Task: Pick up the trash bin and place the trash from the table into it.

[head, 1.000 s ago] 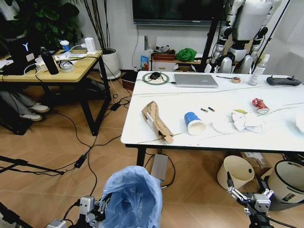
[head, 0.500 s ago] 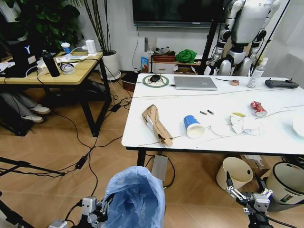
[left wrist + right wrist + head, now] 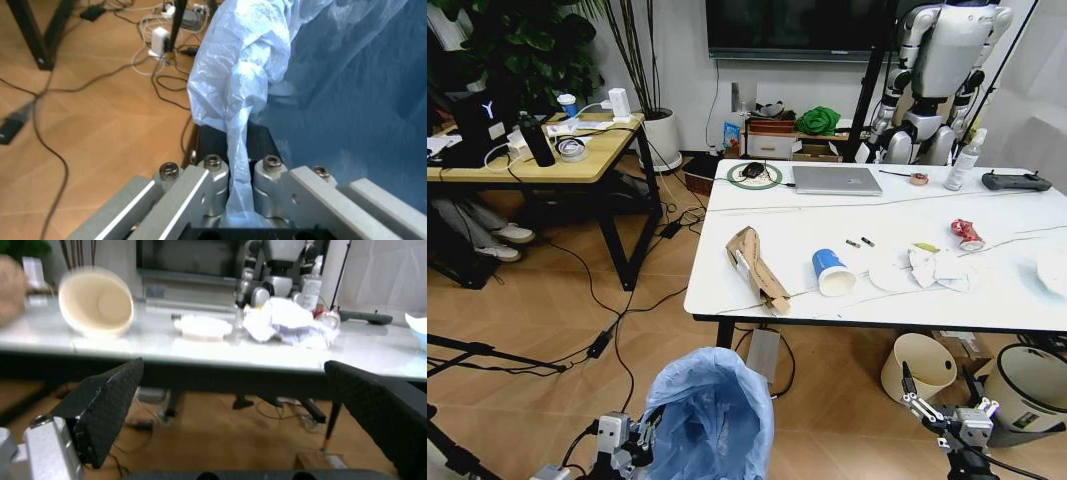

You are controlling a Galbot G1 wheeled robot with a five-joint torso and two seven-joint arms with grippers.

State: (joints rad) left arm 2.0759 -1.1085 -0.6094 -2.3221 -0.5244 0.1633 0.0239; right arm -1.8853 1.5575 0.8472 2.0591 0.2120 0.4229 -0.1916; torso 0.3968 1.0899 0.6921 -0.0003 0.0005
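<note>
The trash bin (image 3: 712, 420), lined with a crinkled light-blue bag, is low in the head view, in front of the table (image 3: 757, 205). My left gripper (image 3: 642, 435) is at its left side. The left wrist view shows this gripper (image 3: 237, 150) shut on the bag-covered rim (image 3: 233, 100). On the table lies the trash: folded cardboard (image 3: 757, 268), a tipped blue-white cup (image 3: 832, 272), white tissues (image 3: 932, 268) and a crushed red can (image 3: 967, 234). My right gripper (image 3: 947, 400) hangs open and holds nothing below the table's edge. The right wrist view looks between its fingers (image 3: 107, 410) at the cup (image 3: 97, 301) and tissues (image 3: 287, 322).
A silver laptop (image 3: 837, 180), a spray bottle (image 3: 964, 158) and a black controller (image 3: 1015, 181) sit at the table's far side. A cream bucket (image 3: 922, 368) and a grey-and-black bin (image 3: 1027, 385) stand under its right end. A wooden desk (image 3: 557, 160) and floor cables (image 3: 597, 340) are to the left.
The whole head view has shifted slightly, so the camera moved. The left gripper stays shut on the bin's rim and the right gripper stays open.
</note>
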